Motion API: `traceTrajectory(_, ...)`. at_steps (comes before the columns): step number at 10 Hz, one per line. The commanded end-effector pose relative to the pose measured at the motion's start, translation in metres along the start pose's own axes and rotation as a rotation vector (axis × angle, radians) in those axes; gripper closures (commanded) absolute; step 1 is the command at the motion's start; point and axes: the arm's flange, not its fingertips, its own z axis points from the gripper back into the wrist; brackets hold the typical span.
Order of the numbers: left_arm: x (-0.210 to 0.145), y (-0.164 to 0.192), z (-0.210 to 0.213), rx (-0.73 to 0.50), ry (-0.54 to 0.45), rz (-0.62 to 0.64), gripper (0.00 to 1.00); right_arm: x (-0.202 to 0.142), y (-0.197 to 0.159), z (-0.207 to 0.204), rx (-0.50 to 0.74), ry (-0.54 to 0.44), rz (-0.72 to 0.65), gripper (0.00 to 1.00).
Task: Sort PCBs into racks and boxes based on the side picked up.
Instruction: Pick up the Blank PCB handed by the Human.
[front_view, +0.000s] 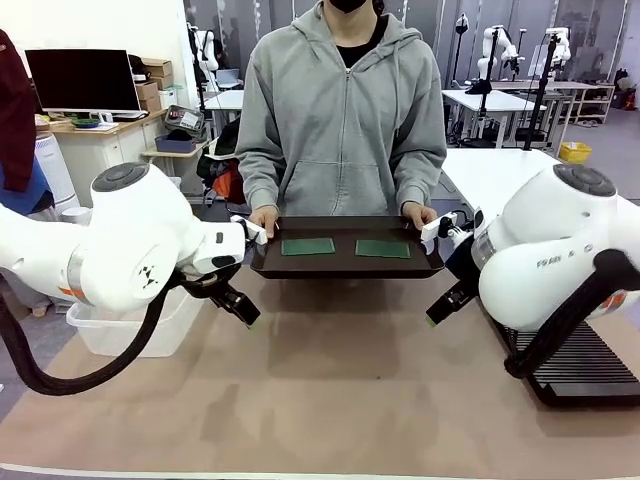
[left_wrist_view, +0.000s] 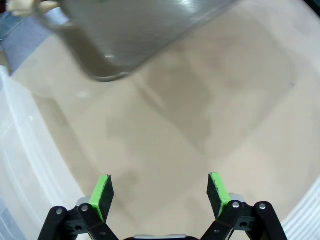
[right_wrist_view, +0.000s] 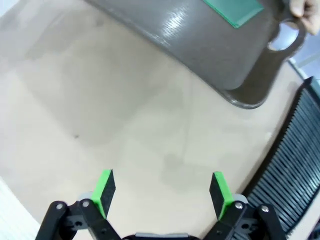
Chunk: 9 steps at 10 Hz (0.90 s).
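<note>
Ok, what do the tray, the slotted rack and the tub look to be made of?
The tray looks like dark brown moulded plastic, semi-gloss: light streaks glint on its upper face. The rack seems matte black plastic, finely ribbed; coated metal is possible. The tub is translucent, milky plastic with a rounded rim.

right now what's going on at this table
A person at the far side holds a dark tray by its handles, with two green PCBs lying flat side by side on it. The left gripper and the right gripper are both open and empty, poised over the table on either side of the tray. The clear tub waits on the robot's left, the black slotted rack on its right. No board has been picked up yet.
</note>
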Motion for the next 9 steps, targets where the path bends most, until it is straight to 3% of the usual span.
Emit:
traceTrajectory(1, -0.006, 0.015, 0.040, -0.143, 0.027, -0.112, 0.00, -0.006, 0.005, 0.025, 0.093, 0.020, 0.020, 0.00)
traceTrajectory(3, 0.004, 0.022, 0.058, -0.229, 0.011, -0.211, 0.00, 0.006, -0.013, 0.048, 0.202, 0.064, 0.143, 0.00)
traceTrajectory(4, -0.006, 0.018, 0.083, -0.303, 0.012, -0.299, 0.00, 0.004, 0.003, 0.073, 0.251, 0.082, 0.177, 0.00)
traceTrajectory(6, -0.002, 0.034, 0.117, -0.320, -0.136, -0.406, 0.00, 0.012, -0.015, 0.123, 0.289, 0.049, 0.290, 0.00)
traceTrajectory(9, -0.002, 0.068, 0.161, -0.282, -0.140, -0.404, 0.00, 0.004, -0.046, 0.180, 0.299, 0.004, 0.261, 0.00)
